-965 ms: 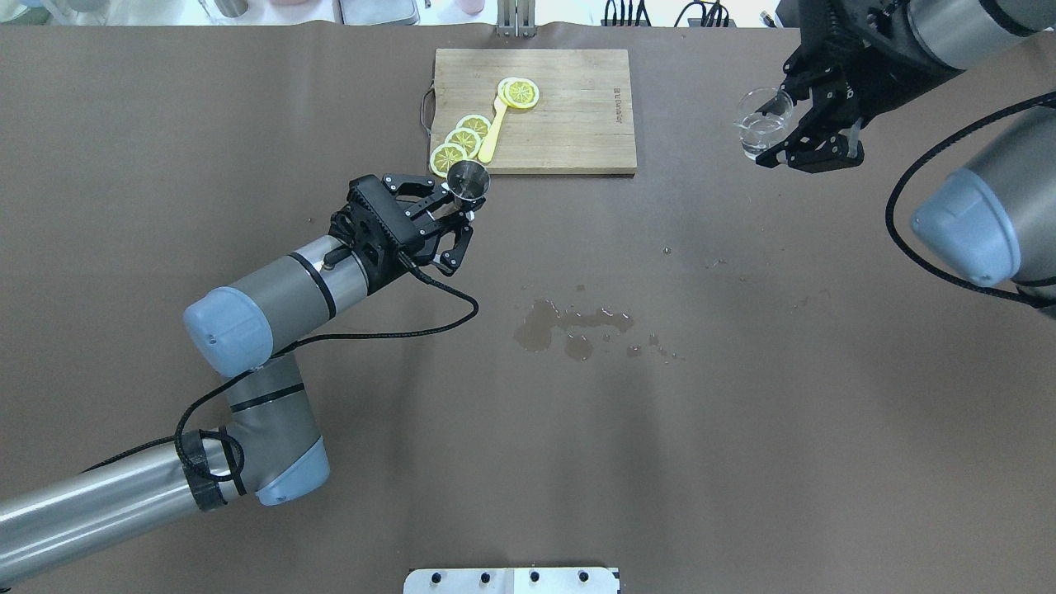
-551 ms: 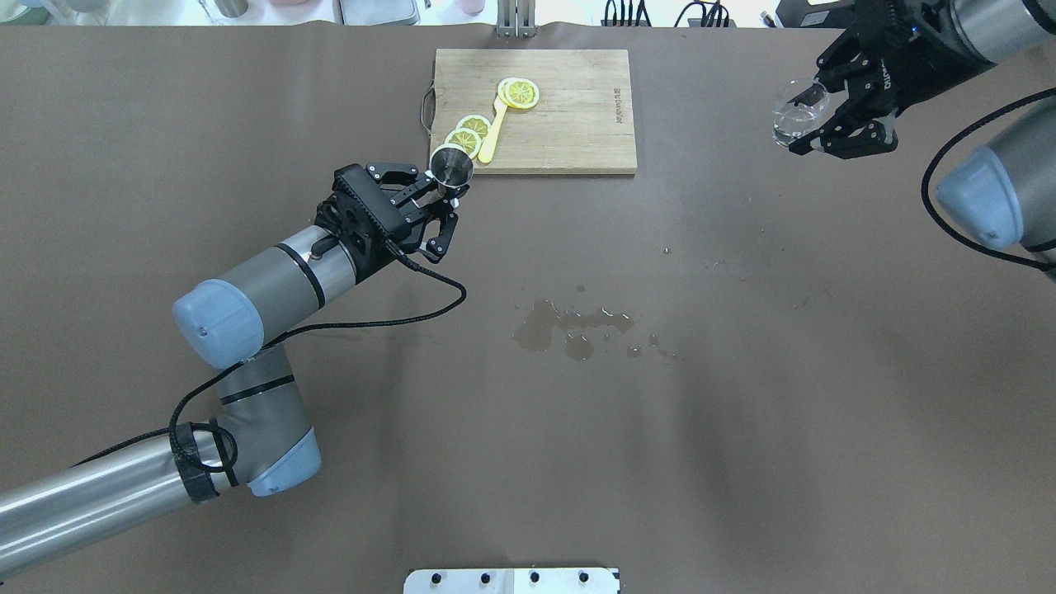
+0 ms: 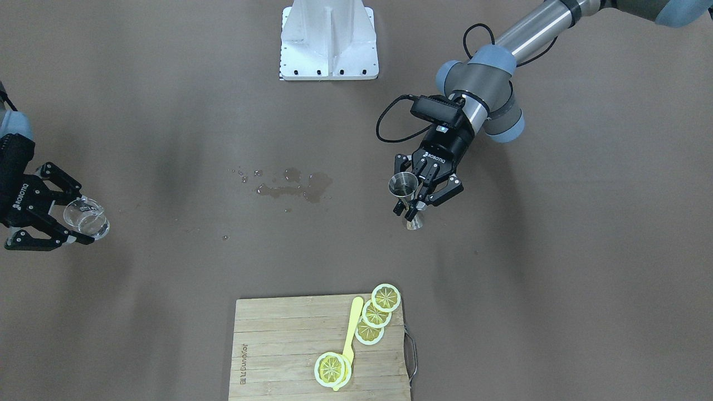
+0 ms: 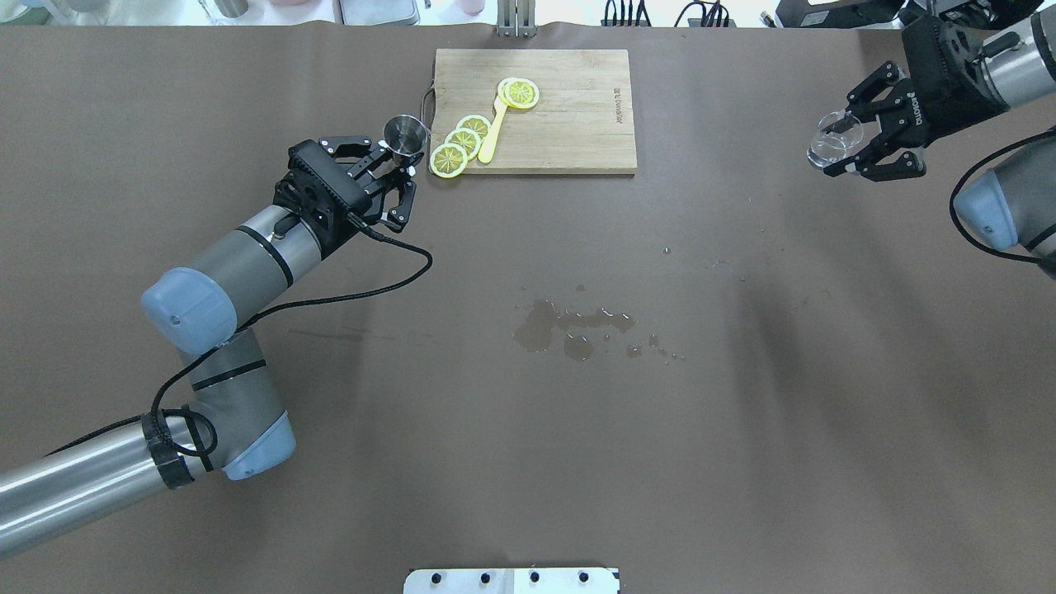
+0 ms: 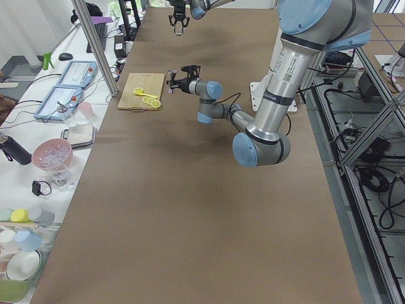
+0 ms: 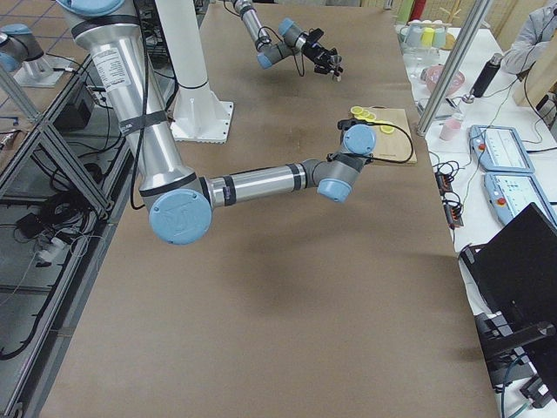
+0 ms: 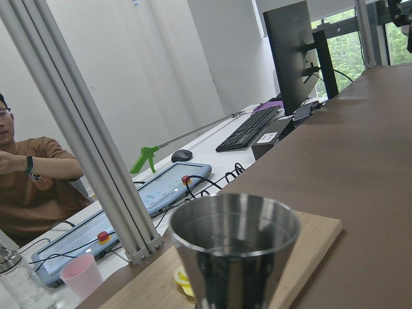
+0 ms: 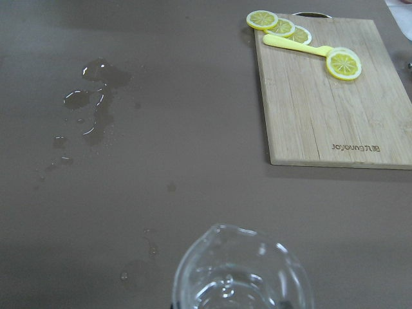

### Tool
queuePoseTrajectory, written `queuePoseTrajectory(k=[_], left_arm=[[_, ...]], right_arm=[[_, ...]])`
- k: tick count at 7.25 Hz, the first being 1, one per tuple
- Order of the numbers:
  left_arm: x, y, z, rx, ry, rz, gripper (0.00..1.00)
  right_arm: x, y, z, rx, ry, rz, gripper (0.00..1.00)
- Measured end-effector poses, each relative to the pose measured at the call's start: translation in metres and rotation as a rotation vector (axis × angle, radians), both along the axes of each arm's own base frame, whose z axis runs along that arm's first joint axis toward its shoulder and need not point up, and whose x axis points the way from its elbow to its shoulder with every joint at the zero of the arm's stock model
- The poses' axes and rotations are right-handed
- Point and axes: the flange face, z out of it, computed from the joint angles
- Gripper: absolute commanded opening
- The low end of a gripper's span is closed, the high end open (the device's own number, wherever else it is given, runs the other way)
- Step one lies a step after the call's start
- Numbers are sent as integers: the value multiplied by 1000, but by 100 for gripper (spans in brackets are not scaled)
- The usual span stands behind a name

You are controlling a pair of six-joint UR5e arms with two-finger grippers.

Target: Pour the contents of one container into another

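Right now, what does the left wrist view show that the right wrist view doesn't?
Only left wrist: the jigger up close and upright, plus the side bench with an operator, keyboard, monitor and pink cup.
Only right wrist: the glass from above with what looks like clear liquid inside, the spill, and the yellow utensil.
Both: the board (only a corner in left wrist), lemon slices and the brown table.
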Motion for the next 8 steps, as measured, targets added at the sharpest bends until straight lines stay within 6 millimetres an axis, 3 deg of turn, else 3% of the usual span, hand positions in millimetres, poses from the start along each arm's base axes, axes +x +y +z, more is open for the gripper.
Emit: queuePoseTrajectory(k=[2, 3, 5, 6, 8], left_arm=[[-12, 2, 12, -25, 27, -26, 0], [-17, 4, 29, -50, 63, -31, 0], [-33, 11, 82, -68, 116, -53, 0], [-31, 9, 93, -70, 123, -53, 0], [-22, -1, 96, -89, 141, -52, 0]], right_arm=[[-1, 5, 27, -54, -54, 22, 0], [-6, 10, 37, -81, -82, 43, 0], [-32, 25, 54, -123, -138, 81, 0], [-46, 31, 59, -137, -157, 95, 0], [-70, 39, 69, -150, -162, 116, 0]])
